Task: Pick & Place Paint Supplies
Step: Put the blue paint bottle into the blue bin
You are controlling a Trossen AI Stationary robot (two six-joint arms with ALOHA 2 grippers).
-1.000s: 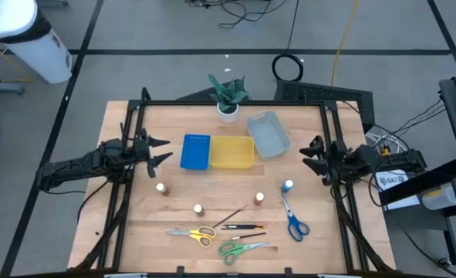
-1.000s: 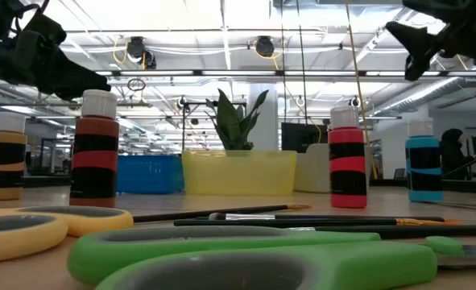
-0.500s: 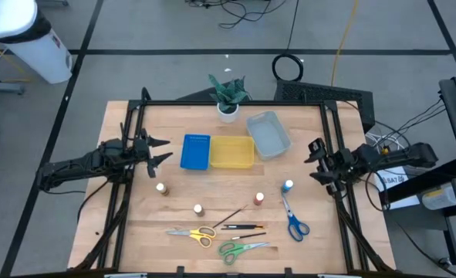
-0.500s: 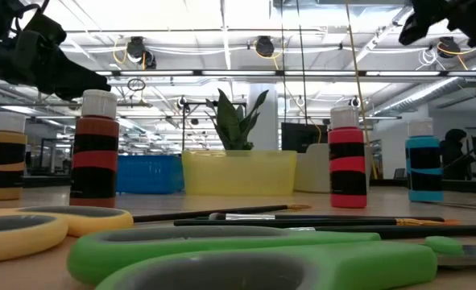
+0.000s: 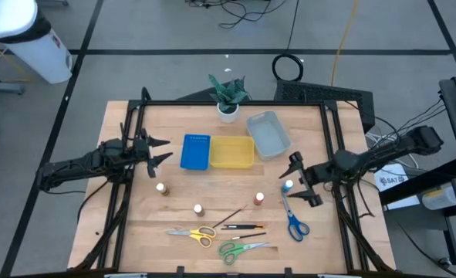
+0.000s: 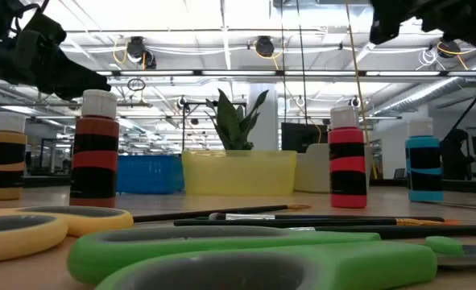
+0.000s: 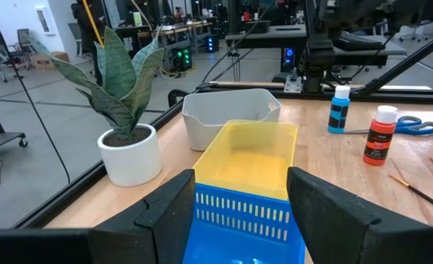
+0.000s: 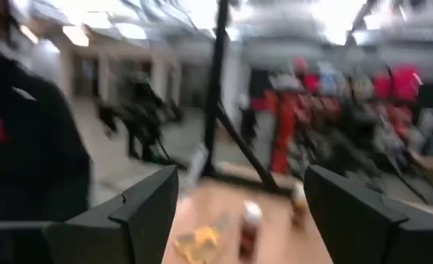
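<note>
Paint bottles stand upright on the wooden table: blue, red (image 5: 259, 199), and two more (image 5: 198, 209) (image 5: 160, 188). Thin brushes (image 5: 241, 225) lie near the front, among yellow (image 5: 194, 232), green (image 5: 241, 249) and blue scissors (image 5: 294, 222). My right gripper (image 5: 298, 181) hangs open in the air, well above the table, just right of the blue bottle; it also shows in the low view (image 6: 399, 18) and the blurred right wrist view (image 8: 242, 220). My left gripper (image 5: 160, 151) (image 7: 242, 213) waits open at the left, pointing level at the trays, holding nothing.
A blue tray (image 5: 196, 152), a yellow tray (image 5: 232, 152) and a clear tray (image 5: 268, 133) sit in a row at the table's middle back. A potted plant (image 5: 228, 99) stands at the far edge. Black frame rails (image 5: 337, 154) run along both sides.
My right gripper has swung from the table's right edge toward the middle, rising a little and rolling, and its fingers have spread wider. It now hangs by the blue bottle. Nothing on the table has moved.
</note>
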